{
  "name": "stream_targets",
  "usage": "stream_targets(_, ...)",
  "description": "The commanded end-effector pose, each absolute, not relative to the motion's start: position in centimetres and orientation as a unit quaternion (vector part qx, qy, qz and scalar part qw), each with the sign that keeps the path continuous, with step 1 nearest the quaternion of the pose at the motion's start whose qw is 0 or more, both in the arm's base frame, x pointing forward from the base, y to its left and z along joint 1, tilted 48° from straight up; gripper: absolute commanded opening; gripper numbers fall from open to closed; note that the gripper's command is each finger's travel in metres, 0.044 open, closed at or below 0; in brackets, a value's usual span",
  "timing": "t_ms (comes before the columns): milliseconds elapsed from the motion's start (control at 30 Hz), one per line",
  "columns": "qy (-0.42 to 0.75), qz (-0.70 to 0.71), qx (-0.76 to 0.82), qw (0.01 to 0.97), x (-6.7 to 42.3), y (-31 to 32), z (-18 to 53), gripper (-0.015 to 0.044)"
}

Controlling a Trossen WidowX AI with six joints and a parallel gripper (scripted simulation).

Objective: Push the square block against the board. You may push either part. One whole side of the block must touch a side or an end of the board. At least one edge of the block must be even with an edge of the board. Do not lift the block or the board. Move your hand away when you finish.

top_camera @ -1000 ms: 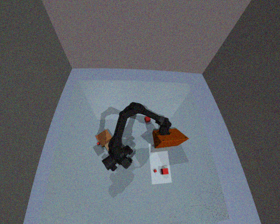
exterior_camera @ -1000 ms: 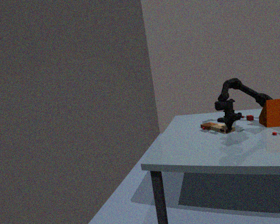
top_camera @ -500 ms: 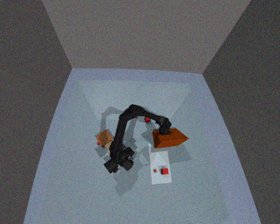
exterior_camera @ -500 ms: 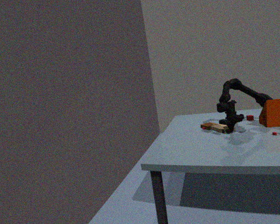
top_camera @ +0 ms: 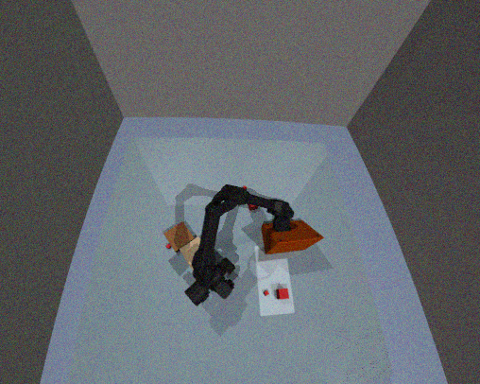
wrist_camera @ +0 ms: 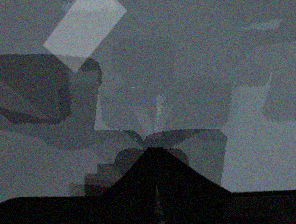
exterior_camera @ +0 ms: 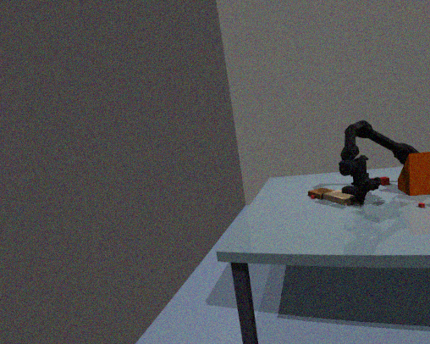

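Note:
The brown square block (top_camera: 178,233) (exterior_camera: 317,193) lies flat at the left. The pale tan board (top_camera: 189,250) (exterior_camera: 337,196) lies flat beside it, its near end hidden by the arm in the top view. One block side faces the board's far end and appears to meet it, with a thin dark line between; whether they fully touch, or any edges are exactly even, I cannot tell. My gripper (exterior_camera: 359,203) (wrist_camera: 154,154) is shut and empty, pointing down low by the board's near end; contact is unclear. Its tips are hidden in the top view. The wrist view shows neither part clearly.
An orange wedge-shaped body (top_camera: 287,240) (exterior_camera: 426,174) stands at the arm's base. A white rectangle (top_camera: 274,279) (wrist_camera: 87,30) lies in front of it, with a red cube (top_camera: 282,293) and a smaller red piece (top_camera: 265,292). A small red piece (top_camera: 168,246) (exterior_camera: 312,196) lies beside the block.

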State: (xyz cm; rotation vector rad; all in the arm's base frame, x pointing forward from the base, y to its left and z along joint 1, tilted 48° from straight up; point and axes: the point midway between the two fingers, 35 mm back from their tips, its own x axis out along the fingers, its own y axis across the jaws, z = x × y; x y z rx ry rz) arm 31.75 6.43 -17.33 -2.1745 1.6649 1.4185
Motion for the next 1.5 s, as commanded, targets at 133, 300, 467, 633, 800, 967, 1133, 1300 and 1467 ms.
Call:
stream_targets(133,0.539,0.460,-0.705,0.032,31.7,9.8,-14.5,0.0000)
stream_targets(300,0.539,0.460,-0.705,0.033,31.7,10.7,-13.6,0.0000)
stream_targets(467,0.550,0.447,-0.704,0.051,31.8,10.4,-13.1,0.0000)
stream_targets(633,0.583,0.406,-0.695,0.109,32.4,9.3,-11.8,0.0000)
stream_targets(800,0.614,0.357,-0.683,0.168,33.0,8.1,-10.3,0.0000)
stream_targets(967,0.641,0.304,-0.667,0.225,33.5,6.9,-8.8,0.0000)
stream_targets(1133,0.664,0.249,-0.647,0.281,33.9,5.5,-7.4,0.0000)
stream_targets(1300,0.682,0.191,-0.621,0.335,34.1,4.2,-5.9,0.0000)
stream_targets(1467,0.696,0.132,-0.591,0.385,34.3,2.8,-4.5,0.0000)
